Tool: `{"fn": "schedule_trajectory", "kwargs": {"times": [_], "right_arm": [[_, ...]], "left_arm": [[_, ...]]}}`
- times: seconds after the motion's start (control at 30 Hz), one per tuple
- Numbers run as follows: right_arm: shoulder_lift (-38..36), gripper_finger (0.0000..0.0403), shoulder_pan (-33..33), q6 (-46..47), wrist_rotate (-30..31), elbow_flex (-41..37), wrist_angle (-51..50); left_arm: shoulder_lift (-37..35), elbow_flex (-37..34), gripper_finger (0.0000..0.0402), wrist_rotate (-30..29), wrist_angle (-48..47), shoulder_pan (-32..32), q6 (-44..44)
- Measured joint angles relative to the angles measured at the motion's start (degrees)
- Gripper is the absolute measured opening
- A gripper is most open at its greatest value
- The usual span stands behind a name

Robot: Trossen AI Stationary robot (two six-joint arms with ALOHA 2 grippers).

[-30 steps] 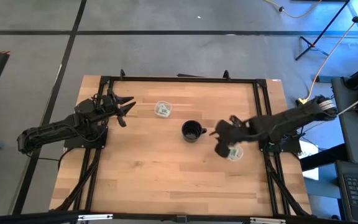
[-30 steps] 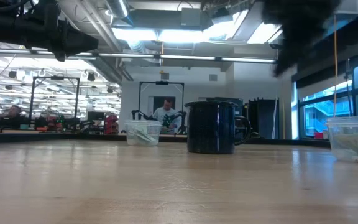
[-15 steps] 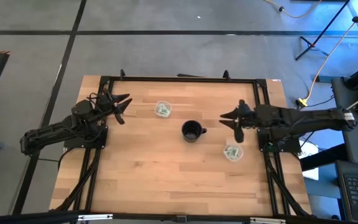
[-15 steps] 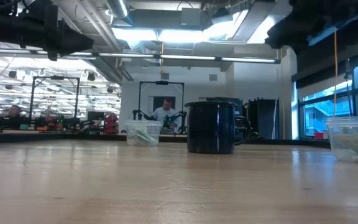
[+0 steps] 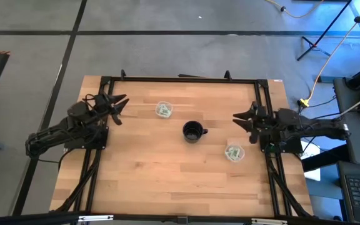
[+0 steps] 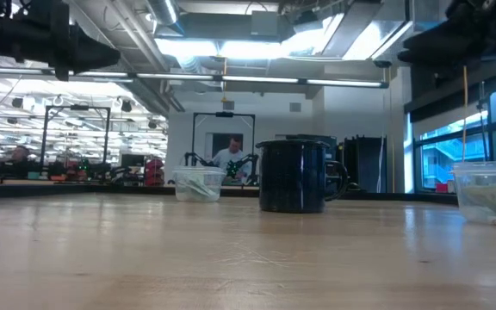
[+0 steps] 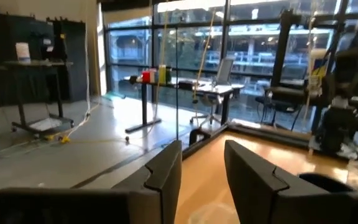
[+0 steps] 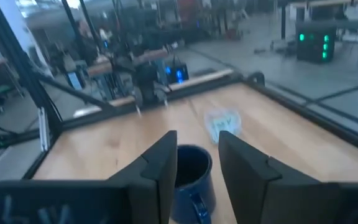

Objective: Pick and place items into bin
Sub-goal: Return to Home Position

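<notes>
1. From my remote desk: the left gripper (image 5: 120,104) hangs over the left edge of the table (image 5: 167,181), far out at 10 o'clock from the mug (image 5: 194,132). Its jaws stand apart and grip nothing.
2. The right gripper (image 5: 240,119) hangs near the right edge, just above 3 o'clock from the mug. Its jaws are likewise spread and empty, and its wrist view looks past them at the mug.
3. Pale green packets (image 5: 234,153) lie inside the near bin (image 6: 489,172), a clear tub at 4 o'clock from the mug, just beside the right arm's base.
4. More packets (image 6: 198,189) lie in the far bin (image 5: 158,107), a second clear tub at 10 o'clock from the mug, between it and the left gripper.
5. In the low view the mug stands upright on the wood with its handle toward the near bin. Both bins stand apart from the mug.
6. I cannot count the packets in either bin.
7. A person (image 6: 229,158) shows in the room beyond the table.
</notes>
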Motion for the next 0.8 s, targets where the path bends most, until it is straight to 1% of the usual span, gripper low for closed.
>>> {"fn": "schedule_trajectory", "kwargs": {"times": [0.27, 0.43, 0.53, 0.63, 0.77, 0.8], "right_arm": [[-13.68, 0.0122, 0.00, -1.96, 0.03, -5.55, 1.28], [-12.82, 0.0122, -0.18, -4.15, 0.11, -6.49, 2.92], [-13.59, 0.0122, -0.28, -6.27, 0.11, -6.48, 3.14], [-13.48, 0.0122, -0.28, -9.13, 0.07, -6.47, 1.52], [-13.48, 0.0122, -0.28, -9.37, 0.19, -6.47, -1.54], [-13.48, 0.0122, -0.26, -9.55, 1.07, -6.47, -2.30]], "left_arm": [[0.09, 0.66, 0.0116, 0.33, -0.85, 0.00, -0.96], [0.17, 0.66, 0.0119, 0.32, -1.44, 0.00, -0.97], [0.17, 0.66, 0.0117, 0.17, -1.66, 0.00, -0.98], [0.17, 0.66, 0.0116, 0.17, -1.91, 0.00, -0.98], [0.17, 0.66, 0.0118, 0.17, -1.90, 0.00, -0.98], [0.17, 0.66, 0.0119, 0.15, -1.95, 0.00, -0.98]]}}
